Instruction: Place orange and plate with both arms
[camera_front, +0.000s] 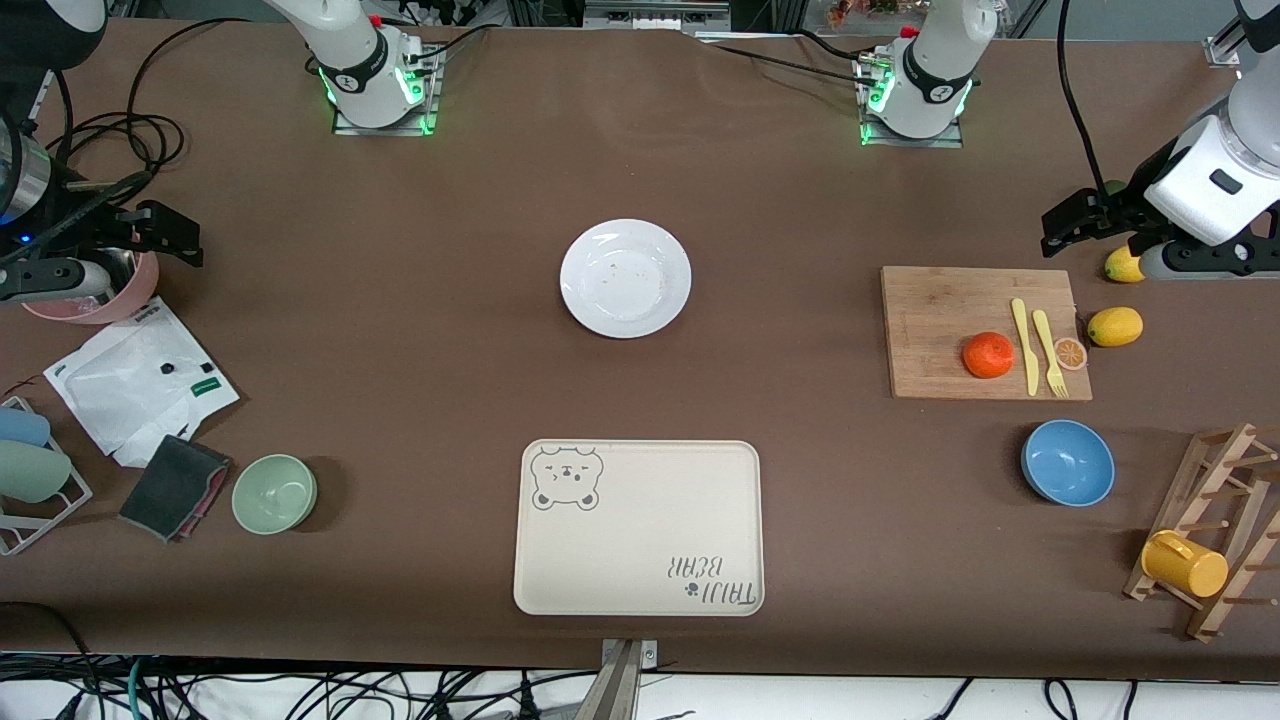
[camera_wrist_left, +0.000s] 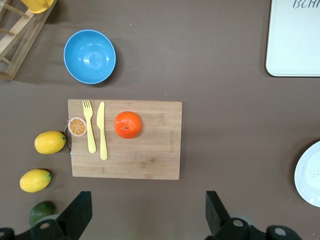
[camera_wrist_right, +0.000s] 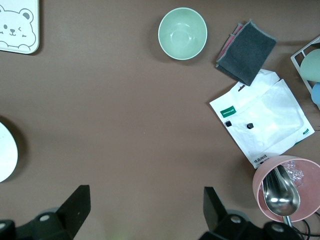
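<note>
Orange sits on cutting board beside knife — plate unobstructed; both grippers spread apart, empty.

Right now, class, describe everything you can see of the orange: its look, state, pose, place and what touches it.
The orange is small, round, bright orange-red, with a dimpled stem spot facing up in the left wrist view. It looks whole and unpeeled. It rests on the wooden cutting board, beside the yellow knife, at the left arm's end of the table. Nothing but the board touches it; neither gripper holds it.
</note>
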